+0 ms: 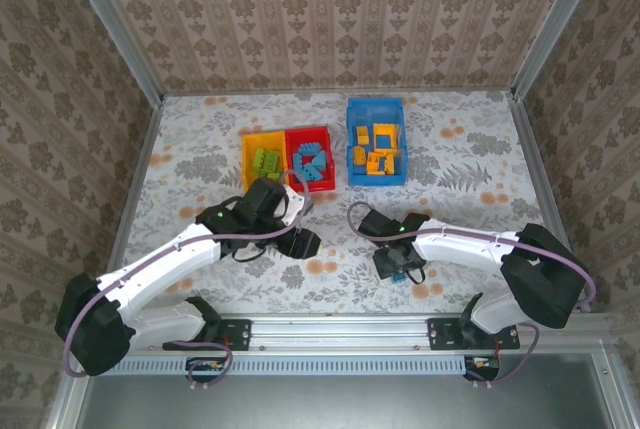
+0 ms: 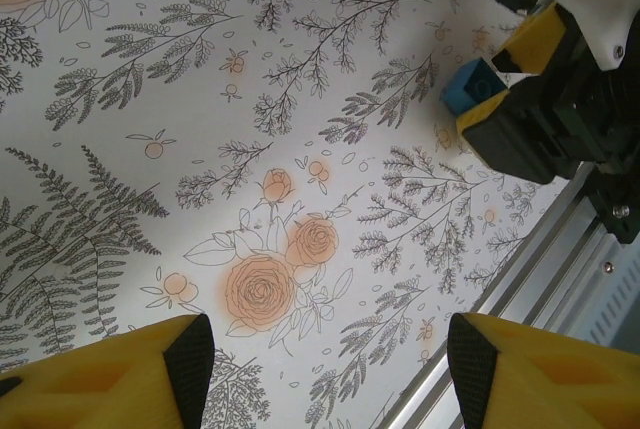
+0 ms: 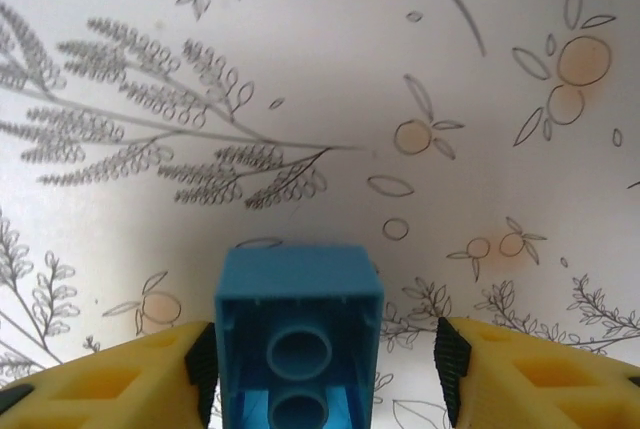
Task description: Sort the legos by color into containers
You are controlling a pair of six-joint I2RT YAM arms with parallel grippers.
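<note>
A blue lego (image 3: 298,294) lies hollow side up between the fingers of my right gripper (image 3: 327,364). It rests against the left pad (image 3: 203,357), and a gap separates it from the right pad, so the jaws stand open around it. From above, this gripper (image 1: 398,269) is low over the table in front of the blue container (image 1: 376,107). My left gripper (image 2: 330,369) is open with only the patterned cloth between its fingers; seen from above, it (image 1: 303,243) is in front of the red container (image 1: 325,135). The left wrist view catches the right gripper (image 2: 482,87) and the same blue lego (image 2: 468,84).
The yellow container (image 1: 249,157) holds green legos (image 1: 266,161), the red one blue legos (image 1: 311,162), the blue one orange legos (image 1: 378,149). All three stand in a row at the back centre. An aluminium rail (image 1: 340,330) runs along the near edge, in front of both grippers.
</note>
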